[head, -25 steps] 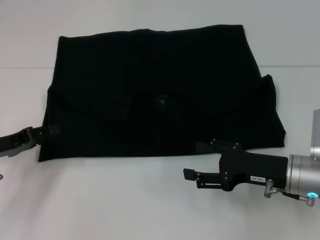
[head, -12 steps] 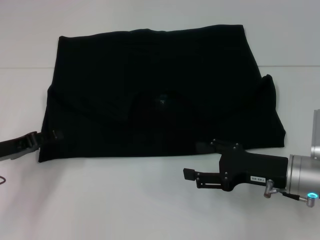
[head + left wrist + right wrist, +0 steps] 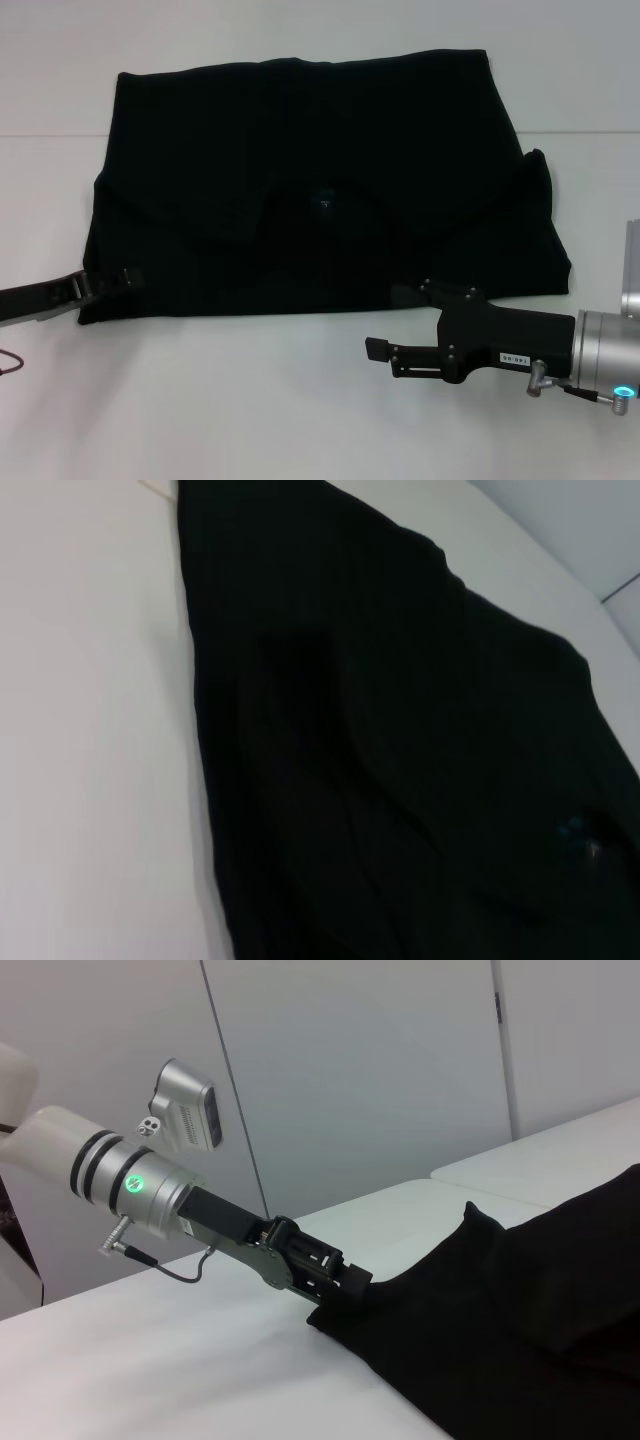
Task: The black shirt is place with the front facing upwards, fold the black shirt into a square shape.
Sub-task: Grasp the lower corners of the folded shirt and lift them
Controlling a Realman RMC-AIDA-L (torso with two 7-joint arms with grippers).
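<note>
Here the black shirt [image 3: 320,190] is lying flat and partly folded on the white table [image 3: 250,400], long axis running left to right. The left gripper [image 3: 112,279] is at its near-left corner, fingers part open. The right gripper [image 3: 385,320] is hovering spread-fingered at the near-right hem, gripping nothing.

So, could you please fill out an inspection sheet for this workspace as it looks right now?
Surface: white table, a seam line behind the shirt.
Job's things: black shirt spread flat, partly folded, plain side up.
Clutter: nothing seen.
End effectors: left end effector at the shirt's near left corner; right end effector beside the near right hem, over the table.
Cables: thin cable at the left edge.
Surroundings: pale wall panels.
</note>
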